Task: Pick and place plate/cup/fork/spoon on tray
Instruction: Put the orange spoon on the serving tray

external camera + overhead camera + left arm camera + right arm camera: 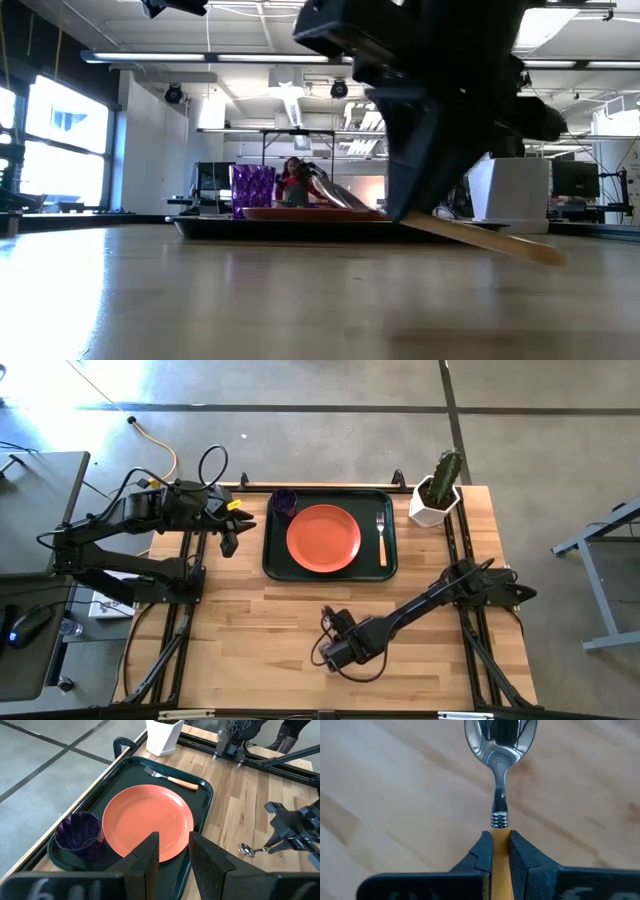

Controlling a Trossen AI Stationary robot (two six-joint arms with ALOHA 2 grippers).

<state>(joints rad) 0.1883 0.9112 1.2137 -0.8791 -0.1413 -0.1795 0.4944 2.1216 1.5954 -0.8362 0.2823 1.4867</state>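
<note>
Spoon (500, 750) left — right claw (500, 851) clamped on its handle, low on the near tabletop (250, 630). Plate (323, 538), cup (284, 502), fork (381, 532) sit on the tray (272, 560) — left claw (172, 855) waits narrowly parted.

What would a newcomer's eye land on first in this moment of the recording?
The orange plate fills the middle of the dark green tray, with the purple cup and the fork at opposite sides of it. Nearer the front edge, the right gripper pinches the spoon by its handle.
</note>
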